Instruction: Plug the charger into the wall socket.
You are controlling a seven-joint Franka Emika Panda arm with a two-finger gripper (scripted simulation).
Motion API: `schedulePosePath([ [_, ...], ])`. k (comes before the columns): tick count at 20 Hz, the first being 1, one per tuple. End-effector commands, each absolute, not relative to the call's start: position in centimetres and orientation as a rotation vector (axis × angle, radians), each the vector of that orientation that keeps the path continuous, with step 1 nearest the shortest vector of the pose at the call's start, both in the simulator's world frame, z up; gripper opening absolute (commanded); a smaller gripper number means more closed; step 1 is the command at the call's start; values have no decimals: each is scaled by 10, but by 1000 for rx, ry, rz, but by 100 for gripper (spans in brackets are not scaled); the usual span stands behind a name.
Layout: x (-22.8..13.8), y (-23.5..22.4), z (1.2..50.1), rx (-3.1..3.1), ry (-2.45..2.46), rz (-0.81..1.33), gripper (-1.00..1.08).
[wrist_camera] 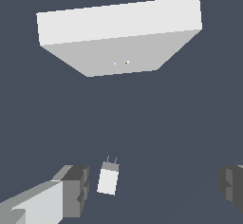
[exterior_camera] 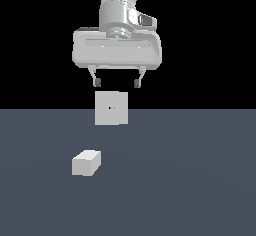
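One charger (exterior_camera: 86, 163), one wall socket (exterior_camera: 111, 108), well apart.

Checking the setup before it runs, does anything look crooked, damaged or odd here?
Nothing stands out. The charger lies loose and intact on the floor, apart from the upright wall socket. The end effector hangs open above, holding nothing.

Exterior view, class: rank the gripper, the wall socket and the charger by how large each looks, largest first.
1. gripper, with its wide body; it may hang nearer the camera, so true size is unsure.
2. wall socket.
3. charger, though it looks smaller than the socket even lying nearer.
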State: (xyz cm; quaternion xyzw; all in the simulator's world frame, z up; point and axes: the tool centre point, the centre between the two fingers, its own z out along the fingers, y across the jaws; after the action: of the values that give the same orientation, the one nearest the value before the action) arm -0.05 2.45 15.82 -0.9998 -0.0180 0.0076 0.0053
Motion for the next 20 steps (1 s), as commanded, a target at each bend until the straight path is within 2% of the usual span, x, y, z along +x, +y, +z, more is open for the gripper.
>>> schedulePosePath([
  [1,0,24,158,-3130,-56,24,100],
  [10,-9,27,151,-3133,-33,-5,100],
  [20,-38,38,127,-3136,46,-105,100],
])
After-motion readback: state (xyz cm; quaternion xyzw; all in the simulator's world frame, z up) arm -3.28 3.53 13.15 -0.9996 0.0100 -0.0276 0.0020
